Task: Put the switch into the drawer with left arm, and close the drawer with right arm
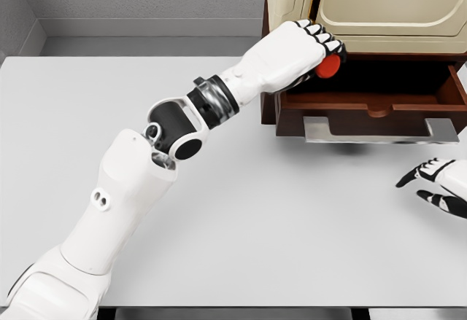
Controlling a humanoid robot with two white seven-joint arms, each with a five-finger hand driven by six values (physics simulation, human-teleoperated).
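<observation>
My left hand (315,52) reaches across the table to the left end of the open drawer (368,103). Its fingers are curled around a red object, the switch (331,67), which peeks out under the fingertips. The hand holds it just above the drawer's dark interior, at its left side. The drawer is brown wood with a metal handle (379,132) along its front, pulled out of a cream cabinet (387,6). At the right edge of the picture my right hand (432,183) rests low over the table with its fingers spread, holding nothing.
The grey table (255,211) stretches in front of the cabinet. The cabinet stands at the back right, against a grey wall. My left forearm and elbow (179,127) cross the table's middle diagonally.
</observation>
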